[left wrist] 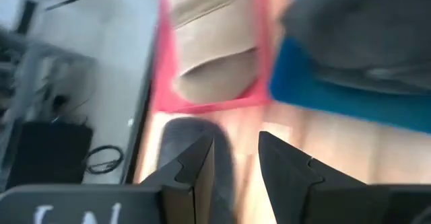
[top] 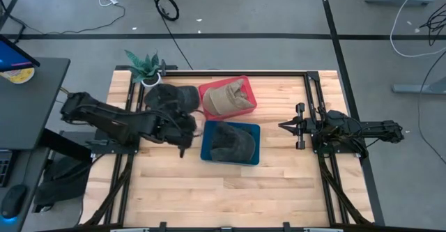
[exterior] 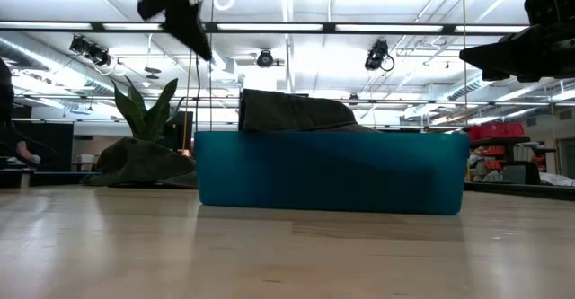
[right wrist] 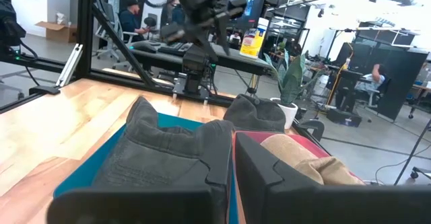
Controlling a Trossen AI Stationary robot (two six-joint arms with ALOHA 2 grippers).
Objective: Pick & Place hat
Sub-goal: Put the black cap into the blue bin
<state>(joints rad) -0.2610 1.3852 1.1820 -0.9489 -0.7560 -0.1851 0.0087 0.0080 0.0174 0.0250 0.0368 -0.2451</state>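
Three hats show. A black hat [top: 167, 96] [exterior: 144, 164] lies on the table near the far left. A dark grey hat [top: 230, 141] [exterior: 296, 112] rests in a blue bin [top: 208, 155] [exterior: 332, 173]. A tan hat [top: 224, 99] [left wrist: 215, 49] sits in a red bin [top: 248, 86]. My left gripper [top: 184, 140] [exterior: 199, 43] [left wrist: 236, 163] hangs well above the table, between the black hat and the blue bin, open by a small gap and empty. My right gripper [top: 284, 126] [right wrist: 232, 163] is shut and empty, right of the bins.
A potted plant [top: 143, 65] [exterior: 144, 110] stands at the table's far-left corner, beside the black hat. Dark metal rails [top: 310, 93] run along the table's left and right sides. Bare wood [top: 230, 190] lies on the near side of the bins. People sit at desks beyond the table.
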